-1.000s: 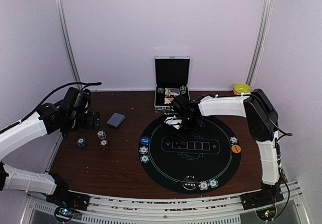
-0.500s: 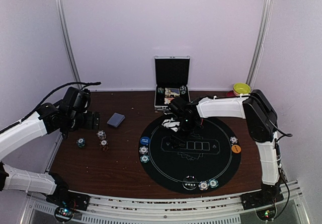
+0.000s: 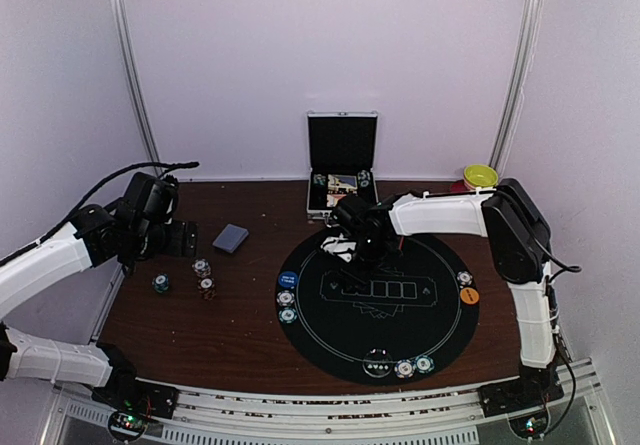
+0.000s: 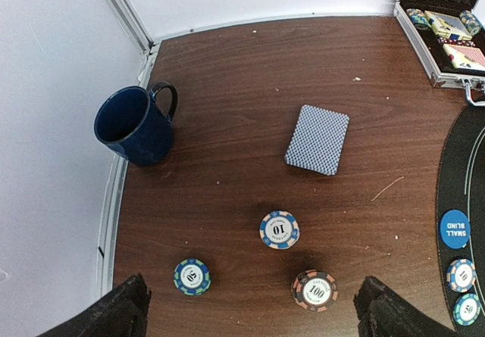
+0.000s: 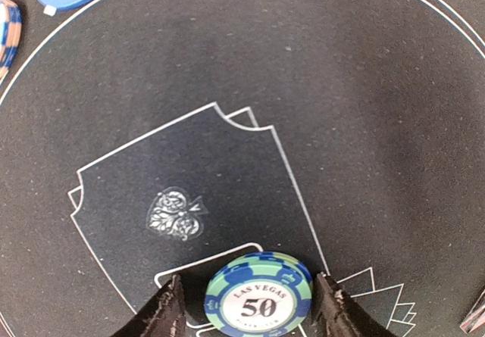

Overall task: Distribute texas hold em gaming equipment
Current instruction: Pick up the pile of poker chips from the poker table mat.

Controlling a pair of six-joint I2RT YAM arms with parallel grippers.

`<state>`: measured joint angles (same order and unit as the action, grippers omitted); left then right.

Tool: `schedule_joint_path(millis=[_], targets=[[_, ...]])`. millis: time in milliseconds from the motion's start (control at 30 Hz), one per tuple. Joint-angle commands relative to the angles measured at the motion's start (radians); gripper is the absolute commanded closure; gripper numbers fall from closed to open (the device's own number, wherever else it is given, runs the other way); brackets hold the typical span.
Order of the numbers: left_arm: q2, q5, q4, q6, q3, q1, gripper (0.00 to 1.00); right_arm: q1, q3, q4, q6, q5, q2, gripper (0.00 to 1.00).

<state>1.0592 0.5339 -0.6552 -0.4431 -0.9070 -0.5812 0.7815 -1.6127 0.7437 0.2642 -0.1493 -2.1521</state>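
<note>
**Top view.**
- Mat [image 3: 400,330]: black, round.
- Right gripper [image 3: 352,261]: low over the mat's far middle. Jaws too small to read here.
- Left gripper [image 3: 188,240]: well left of the mat, above the table.
- Deck [image 3: 231,238]: face down, left of the mat.
- Loose chips [image 3: 202,266]: three, left of the mat, nearer than the deck.
- Blue button [image 3: 288,279]: on the mat's left rim.
- Orange button [image 3: 470,294]: on the mat's right rim.
- Rim chips [image 3: 404,369]: on the mat's near rim.
- Case [image 3: 341,145]: open, just beyond the mat.

**Left wrist view.**
- Left gripper [image 4: 254,288]: jaws spread wide, nothing between them. The loose chips [image 4: 279,229] lie below it and the deck [image 4: 317,139] beyond.
- Mug [image 4: 132,125]: far left of the mat, by the wall.

**Right wrist view.**
- Right gripper [image 5: 250,303]: jaws at middling width, one finger [image 5: 163,310] on either side of the 50 chip [image 5: 259,294].
- 50 chip: teal, face up, over the card outlines printed at the mat's middle. Whether the fingers pinch it, or whether it rests on the mat, cannot be told.

**Step, as judged:** handling one 50 chip at the mat's middle, as part of sharing chips among the seats.

**Next move, as judged:**
- If the chip is gripped, carry it to a rim seat that lacks chips and let go.
- If it is lying free, the jaws must narrow squarely on its edge before any lift.
</note>
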Motion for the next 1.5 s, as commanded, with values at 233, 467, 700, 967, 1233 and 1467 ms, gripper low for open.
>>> schedule_joint_path(millis=[233, 467, 700, 967, 1233, 1467], targets=[[-0.018, -0.010, 0.031, 0.009, 0.002, 0.012, 0.02, -0.036, 0.000, -0.012, -0.024, 0.090, -0.064, 0.54], [-0.022, -0.011, 0.031, 0.009, 0.003, 0.011, 0.02, -0.037, -0.001, -0.008, -0.020, 0.094, -0.062, 0.71], [-0.026, -0.010, 0.031, 0.009, 0.003, 0.013, 0.02, -0.039, 0.002, -0.014, -0.019, 0.095, -0.037, 0.75], [-0.021, -0.012, 0.031, 0.009, 0.003, 0.013, 0.02, -0.056, 0.011, -0.025, -0.023, 0.088, 0.032, 0.74], [-0.022, -0.011, 0.031, 0.009, 0.002, 0.014, 0.02, -0.097, 0.026, -0.032, -0.025, 0.077, 0.065, 0.74], [-0.015, -0.014, 0.030, 0.008, 0.003, 0.017, 0.02, -0.180, 0.069, -0.040, -0.032, 0.058, 0.115, 0.74]])
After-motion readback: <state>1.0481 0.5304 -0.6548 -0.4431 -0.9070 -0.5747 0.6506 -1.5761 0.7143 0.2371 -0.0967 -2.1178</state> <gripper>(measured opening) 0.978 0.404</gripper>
